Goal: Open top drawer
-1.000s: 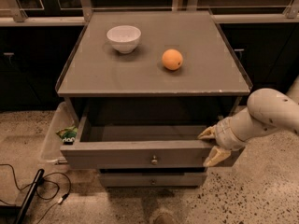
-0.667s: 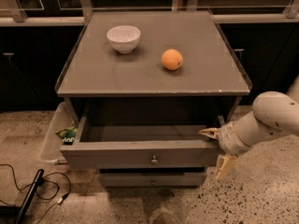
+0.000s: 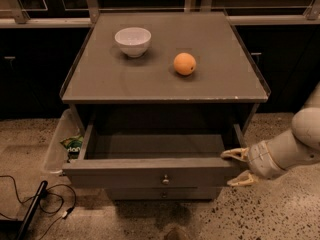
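The top drawer [image 3: 150, 173] of the grey cabinet stands pulled out towards me. Its flat grey front has a small round metal knob [image 3: 165, 179] at centre, and the inside looks bare. A narrower drawer front [image 3: 162, 193] shows just below it. My gripper [image 3: 237, 168] is at the right end of the drawer front, on the end of a white arm that comes in from the right. One finger [image 3: 232, 154] lies by the drawer's top right corner and the other [image 3: 239, 181] is lower. The fingers are spread apart and hold nothing.
A white bowl [image 3: 132, 41] and an orange [image 3: 184, 63] rest on the cabinet top [image 3: 125, 81]. A clear bin [image 3: 60, 141] with a green packet [image 3: 73, 144] stands left of the cabinet. Black cables [image 3: 40, 199] lie on the speckled floor at lower left.
The arm has shifted slightly right and down beside the drawer's right end. The drawer is pulled out a little further than before.
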Controlling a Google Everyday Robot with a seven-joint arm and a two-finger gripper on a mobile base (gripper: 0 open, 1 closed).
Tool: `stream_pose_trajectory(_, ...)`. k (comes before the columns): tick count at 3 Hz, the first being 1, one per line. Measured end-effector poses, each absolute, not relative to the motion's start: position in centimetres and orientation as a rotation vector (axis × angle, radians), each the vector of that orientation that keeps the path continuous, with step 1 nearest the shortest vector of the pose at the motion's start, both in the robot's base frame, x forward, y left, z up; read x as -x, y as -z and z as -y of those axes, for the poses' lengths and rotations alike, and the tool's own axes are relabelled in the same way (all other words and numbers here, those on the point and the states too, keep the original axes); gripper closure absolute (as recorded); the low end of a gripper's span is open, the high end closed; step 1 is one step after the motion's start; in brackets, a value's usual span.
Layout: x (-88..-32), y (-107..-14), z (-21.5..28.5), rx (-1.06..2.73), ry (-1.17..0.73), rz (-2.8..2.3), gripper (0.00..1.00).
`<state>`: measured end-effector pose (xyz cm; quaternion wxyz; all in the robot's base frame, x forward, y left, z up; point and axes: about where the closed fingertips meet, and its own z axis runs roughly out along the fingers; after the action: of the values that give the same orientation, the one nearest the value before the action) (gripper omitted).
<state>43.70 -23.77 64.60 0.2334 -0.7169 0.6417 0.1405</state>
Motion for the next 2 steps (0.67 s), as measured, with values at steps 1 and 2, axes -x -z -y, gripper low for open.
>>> stream_pose_trajectory(1,-42.82,-64.36,23.94,1.968,-0.415,-1.755,0.84)
stream_pose_trajectory(2,-42.25,-64.48,23.92,1.97,-0.427,-1.749,1.0)
